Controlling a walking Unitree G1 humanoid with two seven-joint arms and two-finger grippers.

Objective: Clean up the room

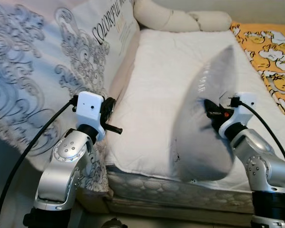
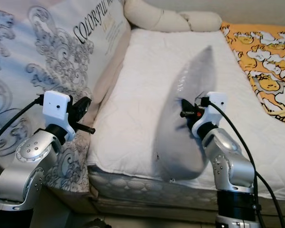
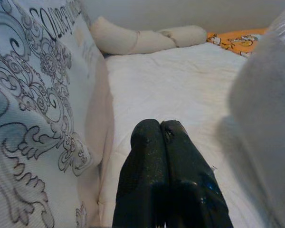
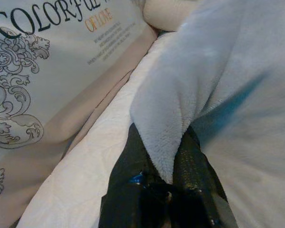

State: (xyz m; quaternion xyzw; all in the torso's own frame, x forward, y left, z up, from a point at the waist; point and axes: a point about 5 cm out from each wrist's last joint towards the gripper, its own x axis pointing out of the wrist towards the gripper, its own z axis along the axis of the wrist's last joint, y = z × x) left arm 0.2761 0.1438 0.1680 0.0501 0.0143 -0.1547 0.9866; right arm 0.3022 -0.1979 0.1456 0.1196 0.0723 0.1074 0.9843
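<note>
A pale grey fleece pillow (image 1: 204, 118) stands on its edge on the white mattress (image 1: 156, 80), lifted by my right gripper (image 4: 164, 142). That gripper is shut on a fold of the pillow's fabric, pinched between its two black fingers (image 4: 128, 161). My left gripper (image 3: 160, 130) is shut with nothing in it and hovers at the mattress's left edge, next to the patterned quilt (image 1: 42, 71). The left gripper (image 1: 115, 127) is apart from the pillow.
A quilt with grey scrollwork and printed lettering (image 2: 95, 19) hangs over the bed's left side. A cream bolster (image 1: 180, 19) lies at the head of the bed. An orange cartoon-print sheet (image 1: 270, 57) covers the far right. The mattress's front edge (image 1: 171, 187) is near me.
</note>
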